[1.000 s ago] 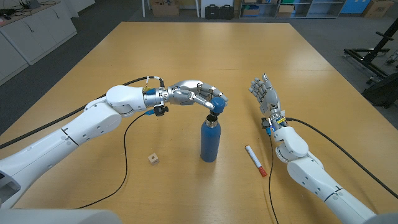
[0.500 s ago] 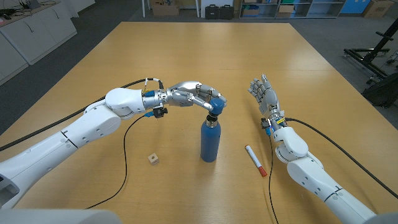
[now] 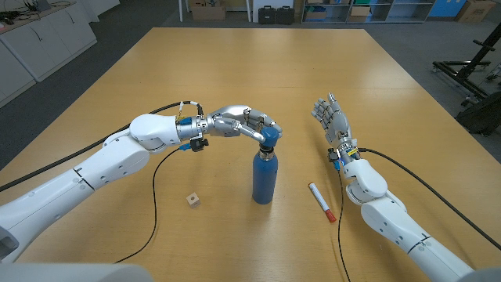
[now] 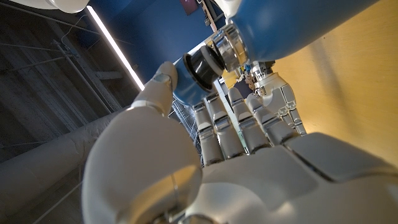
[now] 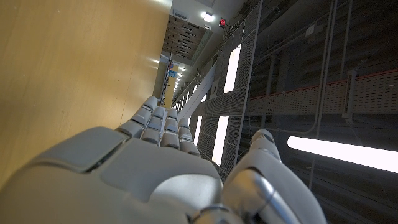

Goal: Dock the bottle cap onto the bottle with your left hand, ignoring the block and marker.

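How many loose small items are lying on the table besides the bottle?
2: a small block to the left of the bottle, and a marker to its right, near the right arm.

block point(image 3: 192, 200) left of bottle point(image 3: 264, 179), marker point(image 3: 321, 202) right

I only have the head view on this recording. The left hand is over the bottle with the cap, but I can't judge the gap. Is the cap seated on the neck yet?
Observer: Not seated. In the left wrist view the bottle cap sits just off the bottle's metal neck, its black plug facing the opening.
Operator: Is the cap lined up or skewed?
Observer: Roughly in line with the neck there, though I cannot tell finely.
Operator: How is the left hand gripping it?
Observer: The left hand pinches it; one fingertip presses the cap's blue side.
Operator: And the right hand?
Observer: The right hand holds nothing, fingers extended above the table.
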Tool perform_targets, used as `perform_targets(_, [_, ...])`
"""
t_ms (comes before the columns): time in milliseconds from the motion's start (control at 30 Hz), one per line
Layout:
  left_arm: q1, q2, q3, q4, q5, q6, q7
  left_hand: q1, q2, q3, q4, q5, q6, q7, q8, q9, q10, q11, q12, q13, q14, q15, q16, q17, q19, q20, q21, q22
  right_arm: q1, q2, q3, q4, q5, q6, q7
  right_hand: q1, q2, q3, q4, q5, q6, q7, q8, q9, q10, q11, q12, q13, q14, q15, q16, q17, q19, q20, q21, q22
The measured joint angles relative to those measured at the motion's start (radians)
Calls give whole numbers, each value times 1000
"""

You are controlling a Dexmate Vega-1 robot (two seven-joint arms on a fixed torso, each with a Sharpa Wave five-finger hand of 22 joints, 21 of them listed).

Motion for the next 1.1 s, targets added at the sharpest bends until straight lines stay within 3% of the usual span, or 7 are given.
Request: perform_targets(1100, [14,-44,30,41,25,-64,-13,0,0,0,0,-4,5,5,0,0,5,5,2,1,0,0,4,5,0,0,0,0,4,-5,-4,3,5,-4,9,0,0,-3,-3,0,0,0,-4,0,0,0,0,0,0,0,0,0,2,2,-8,0])
